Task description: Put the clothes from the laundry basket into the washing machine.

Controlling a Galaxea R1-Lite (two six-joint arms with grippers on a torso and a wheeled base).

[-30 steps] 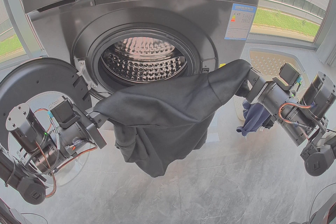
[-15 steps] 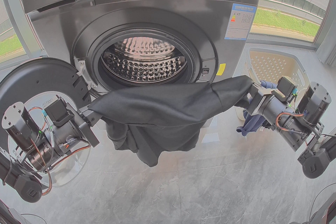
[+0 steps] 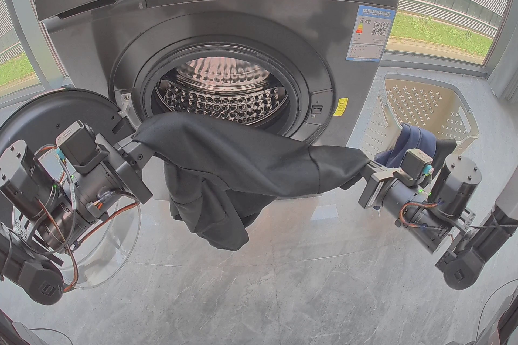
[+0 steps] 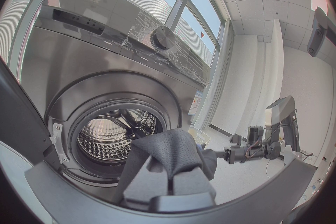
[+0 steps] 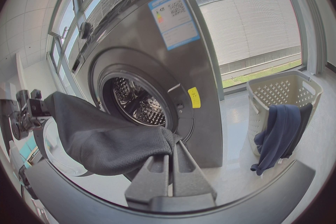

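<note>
A black garment (image 3: 237, 160) hangs stretched between my two grippers in front of the washing machine's open drum (image 3: 221, 92). My left gripper (image 3: 137, 149) is shut on its left end, close to the lower left rim of the opening. My right gripper (image 3: 362, 173) is shut on the right end, lower and farther from the machine. The cloth's loose part droops below the middle. In the left wrist view the fingers (image 4: 190, 181) pinch the black cloth (image 4: 168, 151). The right wrist view shows its fingers (image 5: 189, 168) clamping the same garment (image 5: 105, 140).
The washer door (image 3: 54, 114) stands swung open at the left, behind my left arm. A cream laundry basket (image 3: 431, 103) stands right of the machine with a dark blue garment (image 3: 410, 141) draped over its rim. Grey floor lies open below the hanging cloth.
The left gripper has risen and moved toward the drum opening with its end of the garment. The right gripper has dropped lower and drawn back from the machine, uncovering the basket.
</note>
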